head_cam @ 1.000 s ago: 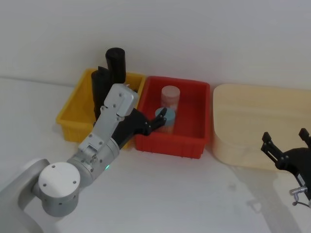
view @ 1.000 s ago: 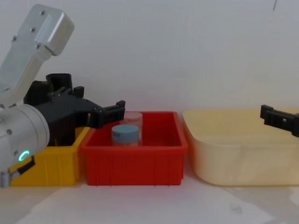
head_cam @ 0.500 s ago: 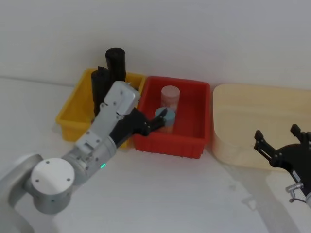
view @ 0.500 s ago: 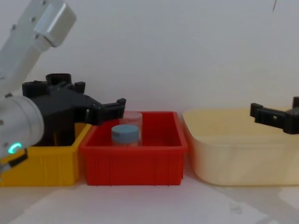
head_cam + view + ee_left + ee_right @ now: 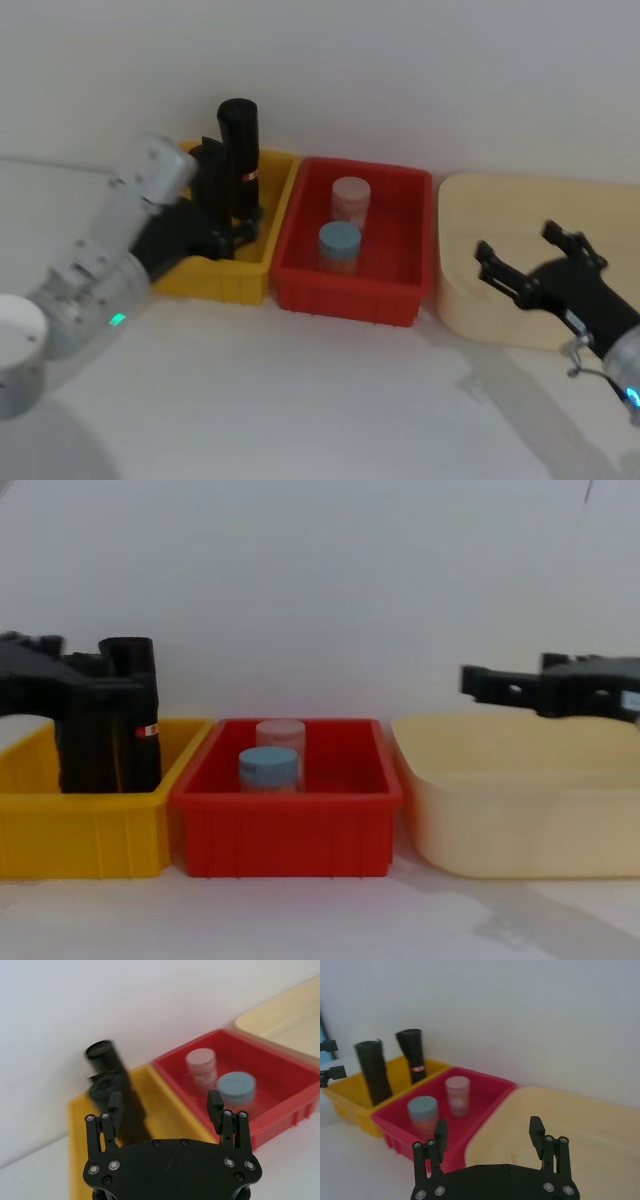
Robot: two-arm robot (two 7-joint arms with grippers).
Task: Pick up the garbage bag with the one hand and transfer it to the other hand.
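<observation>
White tabletop (image 5: 330,410) lies nearest me, in front of the bins. My hands hang above it, each on its own side. The one hand (image 5: 228,236), on my left arm with the green lamp, reaches over the yellow bin (image 5: 215,282) at about the height of the rolls. Its fingers are spread wide and hold nothing. From its wrist the rolls sit off beside one finger, not between the two, so I judge it must swing across before it can close.

The other hand (image 5: 525,262), on my right arm, hovers over the near edge of the cream tray (image 5: 500,215). It is also spread open and empty, and it points toward the bins. I take that as a waiting post for the handover, kept well apart from the left arm.

Next come the containers, side by side. The yellow bin holds two black rolls standing upright at its back. The garbage bag (image 5: 370,1072) is the plain, shorter one, standing untouched as far as I can tell. Just beside it stands the taller labelled roll (image 5: 240,145). The red bin (image 5: 345,298) in the middle holds a blue-lidded jar (image 5: 340,245) toward the front and a clear jar (image 5: 351,198) behind it. The cream tray's floor looks bare where I can see it.

Behind everything is the plain pale wall (image 5: 400,80).
</observation>
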